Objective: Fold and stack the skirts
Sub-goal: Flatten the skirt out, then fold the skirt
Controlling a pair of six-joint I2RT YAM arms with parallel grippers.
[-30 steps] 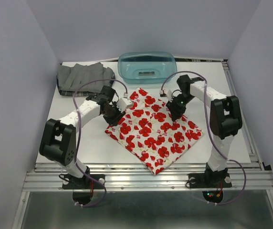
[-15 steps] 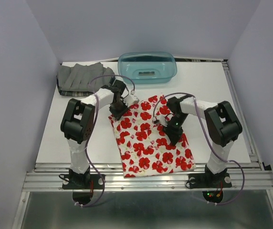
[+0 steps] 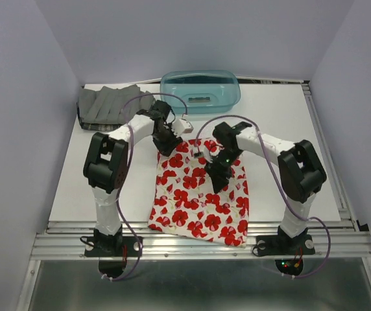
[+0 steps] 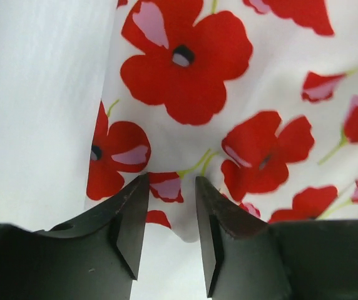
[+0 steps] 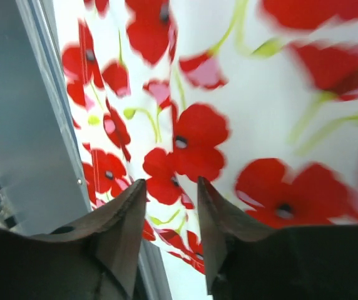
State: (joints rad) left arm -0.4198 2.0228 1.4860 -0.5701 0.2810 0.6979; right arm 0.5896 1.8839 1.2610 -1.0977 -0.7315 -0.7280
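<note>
The red-flowered skirt [image 3: 198, 207] lies on the bench [image 3: 101, 188] with its long axis running near to far. Its wide hem laps the near edge and its narrower end points at the teal basket [image 3: 232, 97]. Partway up, the right tool [image 5: 171, 182] is open over the fabric. At the far left corner the left tool [image 4: 171, 180] is open at the edge. Far left, well apart, sits the grey skirt [image 3: 111, 105].
</note>
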